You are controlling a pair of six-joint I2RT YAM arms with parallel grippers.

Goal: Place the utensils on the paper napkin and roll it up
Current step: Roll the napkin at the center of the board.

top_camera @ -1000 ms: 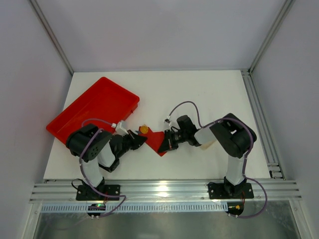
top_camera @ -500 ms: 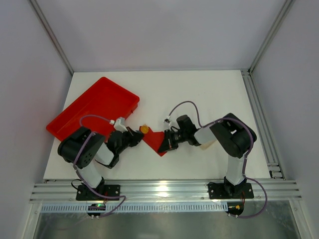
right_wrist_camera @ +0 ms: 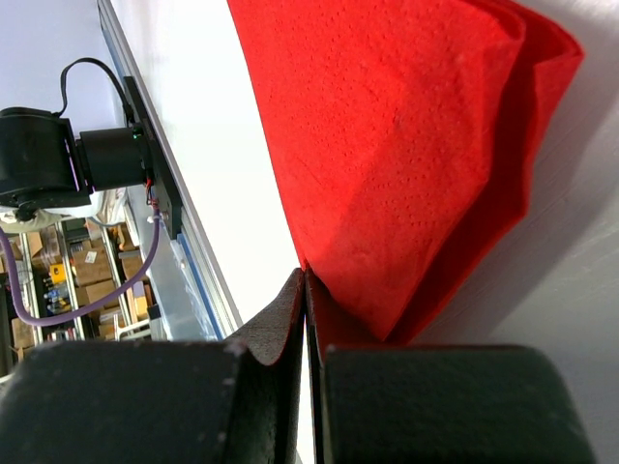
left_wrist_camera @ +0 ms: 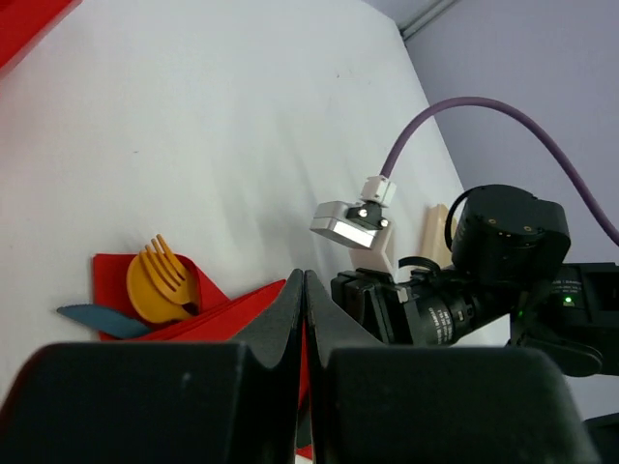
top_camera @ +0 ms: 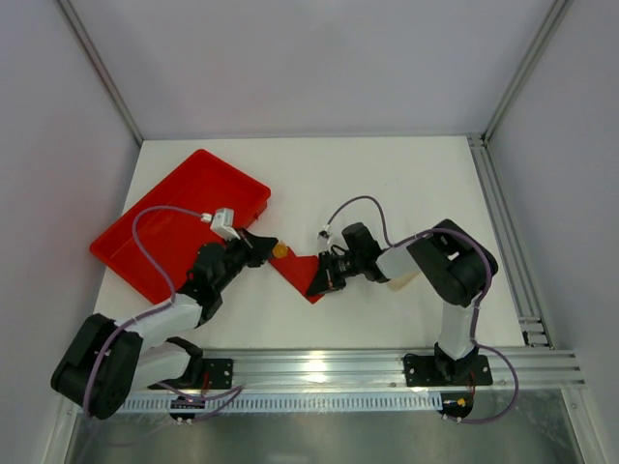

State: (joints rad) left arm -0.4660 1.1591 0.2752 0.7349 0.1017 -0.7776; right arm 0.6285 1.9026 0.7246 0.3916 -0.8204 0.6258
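Observation:
The red paper napkin lies folded over on the white table between my grippers. An orange fork head sticks out at its upper left corner. In the left wrist view the fork and a blue utensil tip poke out of the napkin fold. My left gripper is shut in the air near that corner, and a red sliver shows between its fingertips. My right gripper is shut on the napkin's lower edge, pinching the paper.
A large red plastic tray with a raised rim sits at the back left, its corner in the left wrist view. A pale tan shape shows beside the right wrist; I cannot tell what it is. Aluminium rails run along the near and right table edges.
The left arm has stretched out, with its elbow dropped toward the near left. Its gripper moved up and left near the napkin's corner. The right arm and napkin stayed almost still.

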